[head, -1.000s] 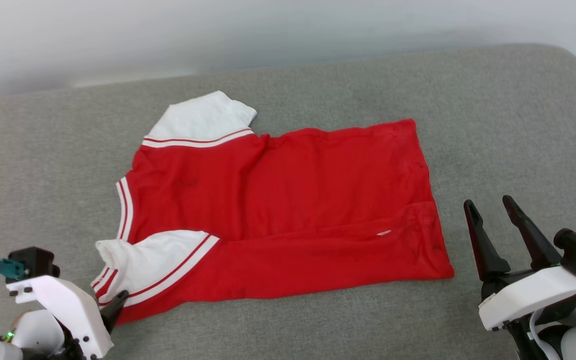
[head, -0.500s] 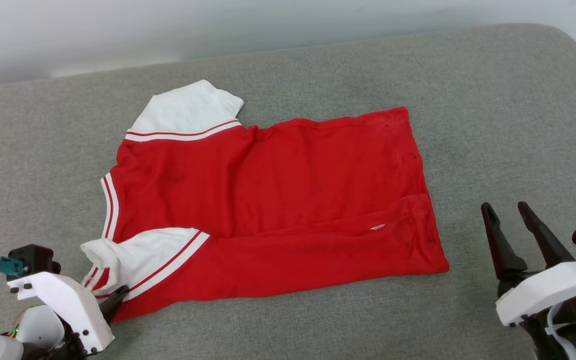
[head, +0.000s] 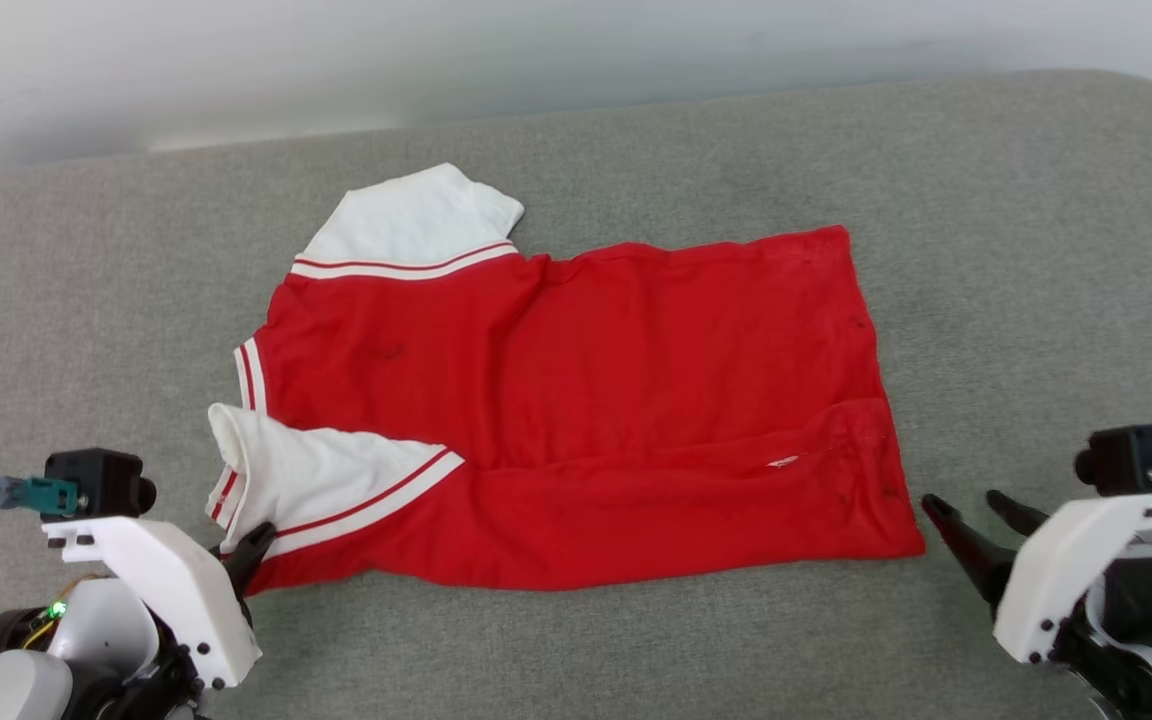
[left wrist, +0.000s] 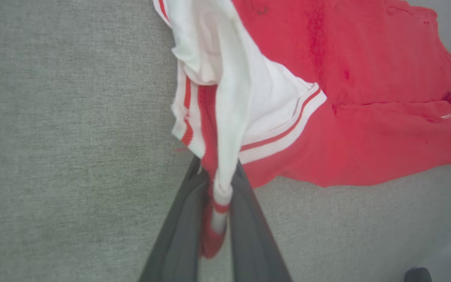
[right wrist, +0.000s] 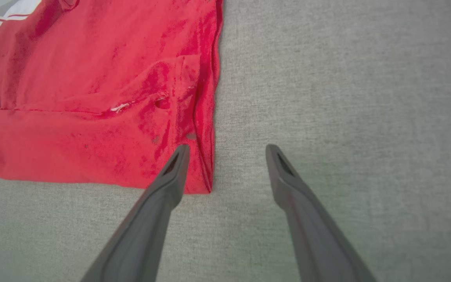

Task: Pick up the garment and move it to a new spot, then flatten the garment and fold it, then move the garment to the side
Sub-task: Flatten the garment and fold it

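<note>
Two left fingers around garment sleeve

L gripper, head view: fingers mostly behind its white wrist housing; one dark tip shows at the sleeve edge.
L fingers, L wrist view: tips covered by sleeve cloth pinched betw. them; bases cut by bottom edge.
garment: underside & lower layers hidden; L wrist view cuts it at top, R wrist view at top & left.
white mark: too small to read.
R gripper, head view: arm cut by right & bottom edges.
R gripper's left finger, R wrist view: overlaps hem corner; touching or not, can't tell.
dark blob: blurred, cut by bottom edge; unidentifiable.
</note>
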Available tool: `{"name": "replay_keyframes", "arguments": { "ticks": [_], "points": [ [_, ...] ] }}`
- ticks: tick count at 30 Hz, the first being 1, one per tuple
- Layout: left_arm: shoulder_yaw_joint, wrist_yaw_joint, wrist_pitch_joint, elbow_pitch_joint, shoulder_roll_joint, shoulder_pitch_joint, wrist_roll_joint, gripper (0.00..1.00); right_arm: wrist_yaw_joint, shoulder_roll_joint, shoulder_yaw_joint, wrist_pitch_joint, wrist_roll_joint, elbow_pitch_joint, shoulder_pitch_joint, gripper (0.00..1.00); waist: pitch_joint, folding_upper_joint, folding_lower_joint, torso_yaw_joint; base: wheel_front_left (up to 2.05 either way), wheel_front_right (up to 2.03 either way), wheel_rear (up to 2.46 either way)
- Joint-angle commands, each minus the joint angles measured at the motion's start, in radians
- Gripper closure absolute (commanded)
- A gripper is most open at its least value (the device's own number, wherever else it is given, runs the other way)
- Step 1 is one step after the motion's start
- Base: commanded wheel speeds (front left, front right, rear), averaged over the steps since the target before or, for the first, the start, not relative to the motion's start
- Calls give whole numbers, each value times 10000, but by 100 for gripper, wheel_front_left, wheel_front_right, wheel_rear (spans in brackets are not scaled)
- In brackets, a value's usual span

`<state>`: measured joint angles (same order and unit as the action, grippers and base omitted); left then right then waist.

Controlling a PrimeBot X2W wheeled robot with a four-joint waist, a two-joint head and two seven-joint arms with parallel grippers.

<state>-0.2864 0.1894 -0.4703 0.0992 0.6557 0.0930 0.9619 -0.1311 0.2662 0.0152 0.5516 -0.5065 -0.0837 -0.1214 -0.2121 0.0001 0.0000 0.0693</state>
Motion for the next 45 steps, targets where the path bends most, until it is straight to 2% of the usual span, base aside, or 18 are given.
{"name": "replay_keyframes", "arguments": {
  "ticks": [1, 10, 11, 12, 14, 19, 25, 32, 37, 42, 43, 44, 45],
  "points": [
    [-24, 86, 73, 159, 10, 188, -105, 100, 7, -3, 206, 126, -104, -188, -317, 0, -179, -1, 0, -118, 0, 0, 0],
    [-261, 62, 233, 309, -278, 536, -314, 100, 6, -130, 1532, 427, -587, -2116, -1441, 0, -530, -1, 0, -498, 0, 0, 0],
    [-294, 42, 236, 284, -298, 545, -305, 100, 6, -129, 1679, 551, -616, -2287, -1446, 15, -524, -1, 0, -516, 0, 0, 0],
    [-314, 27, 247, 263, -326, 542, -287, 100, 4, -149, 1808, 613, -699, -2410, -1456, 74, -527, -1, 0, -522, 0, 0, 0],
    [-364, 5, 273, 193, -381, 536, -277, 100, 1, -126, 1976, 660, -805, -2574, -1524, 100, -508, -1, 0, -534, 0, 0, 0],
    [-342, 27, 388, 43, -448, 420, -279, 100, 4, 128, 2033, 391, -832, -2539, -1725, 100, -303, -1, 0, -486, 0, 0, 0],
    [-123, 220, 558, -77, -371, -226, -93, 100, 4, 375, 2247, 161, -865, -2208, -1636, 100, 550, -1, 0, -370, 0, 0, 0],
    [140, 566, 744, 244, -233, -1341, 111, 100, 6, 547, 2275, 308, -971, -1649, -844, 100, 1457, -1, 0, -509, 0, 0, 0],
    [205, 771, 699, 403, -316, -2262, 407, 100, 6, 530, 2054, 551, -959, -1125, 12, 100, 1675, -1, 0, -526, 0, 0, 0],
    [-63, 562, 803, -2, -701, -2609, 619, 100, 6, 284, 1800, 611, -856, -1095, 731, 100, 1650, -1, 0, -482, 0, 0, 0],
    [-116, 479, 809, -109, -826, -2589, 698, 100, 6, 272, 1750, 521, -755, -1118, 786, 95, 1637, -1, 0, -457, 0, 0, 0],
    [-83, 417, 910, -236, -918, -2530, 740, 60, 6, 189, 1694, 455, -751, -1161, 833, 71, 1628, -1, 0, -422, 0, 0, 0],
    [-78, 373, 963, -350, -965, -2472, 776, 0, 6, 144, 1667, 329, -697, -1175, 889, 0, 1620, -1, 0, -393, 0, 0, 0]
  ]
}}
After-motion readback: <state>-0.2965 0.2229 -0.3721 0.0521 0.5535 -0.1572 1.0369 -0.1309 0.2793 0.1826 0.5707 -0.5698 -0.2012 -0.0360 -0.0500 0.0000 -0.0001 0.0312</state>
